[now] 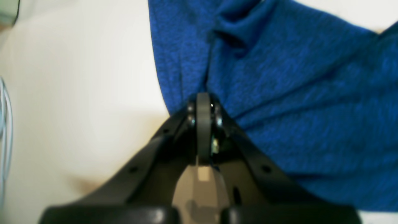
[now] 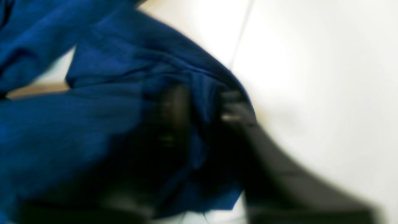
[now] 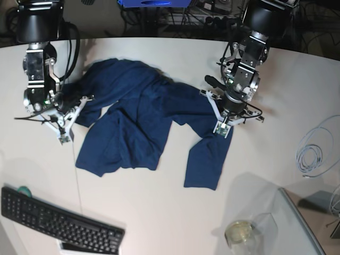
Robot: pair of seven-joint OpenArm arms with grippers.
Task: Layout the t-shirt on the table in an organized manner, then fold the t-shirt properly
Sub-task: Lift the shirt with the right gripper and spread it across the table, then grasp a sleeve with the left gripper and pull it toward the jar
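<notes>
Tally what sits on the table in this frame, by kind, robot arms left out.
Cloth: 1, the t-shirt
Keyboards: 1, the black keyboard
Glass containers: 1, the clear jar
Cables: 1, the coiled white cable
Total: 4, all resting on the table

T-shirt (image 3: 138,127): plain dark navy in the base view, brighter mottled blue up close at the wrists; no print. Surface (image 3: 175,212): white to cream, thin dark seam line. Keyboard (image 3: 58,220): black. Left gripper (image 1: 203,107) fingers (image 1: 202,124): black. Cable coil (image 3: 313,151): pale grey-white. Glass jar (image 3: 241,234): clear, yellowish contents.
</notes>
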